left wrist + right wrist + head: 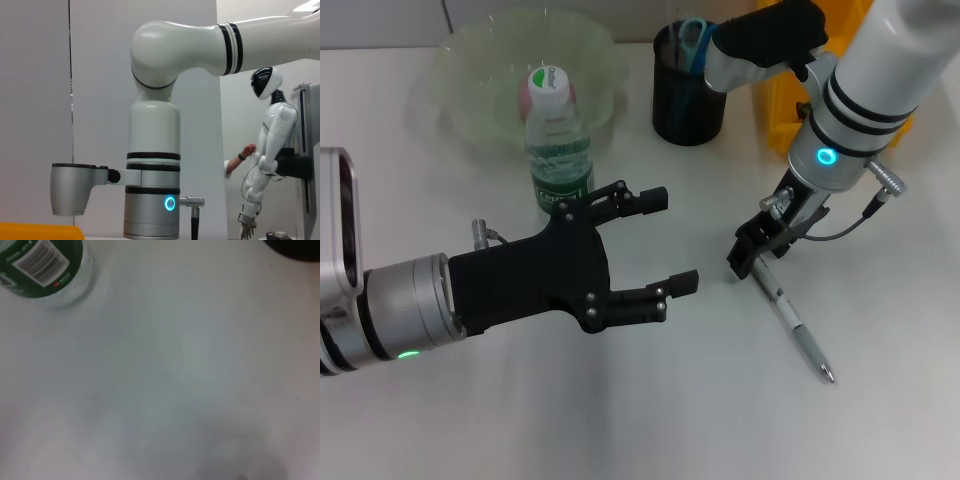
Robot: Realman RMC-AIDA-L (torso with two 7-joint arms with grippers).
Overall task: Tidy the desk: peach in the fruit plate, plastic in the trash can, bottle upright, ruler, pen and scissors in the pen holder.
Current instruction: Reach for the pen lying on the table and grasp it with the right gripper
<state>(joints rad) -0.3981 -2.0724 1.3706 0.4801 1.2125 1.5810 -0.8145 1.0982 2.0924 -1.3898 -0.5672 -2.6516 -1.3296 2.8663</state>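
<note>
My right gripper (752,256) is down at the desk (880,420), its black fingers at the top end of the pen (792,320). I cannot tell from here whether they have actually clamped onto it. The pen lies flat on the white surface, running away from the gripper toward me with its tip pointing at the near right.

My left gripper (660,245) hovers above the desk near the middle, fingers spread wide and holding nothing. Just behind it the water bottle (556,135) stands upright with its green label and white cap; the right wrist view catches the bottle's base (47,270) resting on the bare desk.

Behind the bottle sits the pale green fruit plate (470,80), and something pink shows inside it just past the bottle cap, though I cannot say for sure what it is. To the right of the plate stands the black pen holder (685,105), with the blue handles of the scissors (694,38) sticking out of its top. A yellow container (778,120) sits beside the holder, mostly hidden behind my right arm.
</note>
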